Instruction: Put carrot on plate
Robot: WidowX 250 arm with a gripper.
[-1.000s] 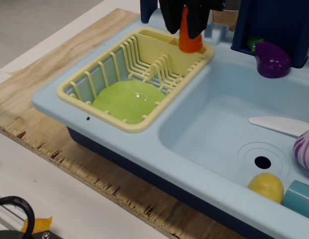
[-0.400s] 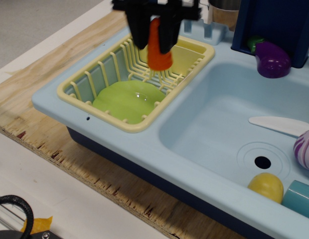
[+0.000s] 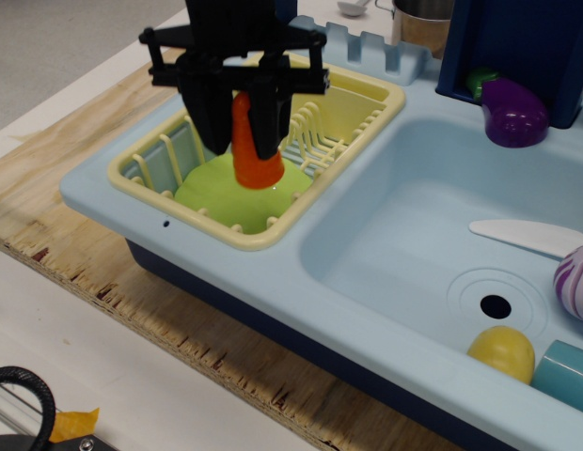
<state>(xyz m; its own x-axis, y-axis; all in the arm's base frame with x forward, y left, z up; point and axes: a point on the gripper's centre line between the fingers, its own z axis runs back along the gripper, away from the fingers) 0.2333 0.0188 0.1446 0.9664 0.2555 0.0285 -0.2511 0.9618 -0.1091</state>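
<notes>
My black gripper (image 3: pixel 239 141) is shut on the orange toy carrot (image 3: pixel 255 155). It holds the carrot upright, wide end down, right over the lime-green plate (image 3: pixel 216 197). The plate lies in the front part of the pale yellow dish rack (image 3: pixel 357 117). The carrot's lower end is at or above the plate's surface; I cannot tell if they touch. The gripper hides the carrot's tip and part of the plate.
The light blue toy sink (image 3: pixel 414 244) holds a white knife (image 3: pixel 531 235), a yellow rounded toy (image 3: pixel 501 352), a teal cup (image 3: pixel 567 374) and a purple-white toy (image 3: pixel 578 282). A purple eggplant (image 3: pixel 512 113) sits at the back right. The wooden board (image 3: pixel 75 122) borders the sink on the left.
My gripper has carried the carrot from the rack's back corner forward and left, and down, until it stands over the green plate.
</notes>
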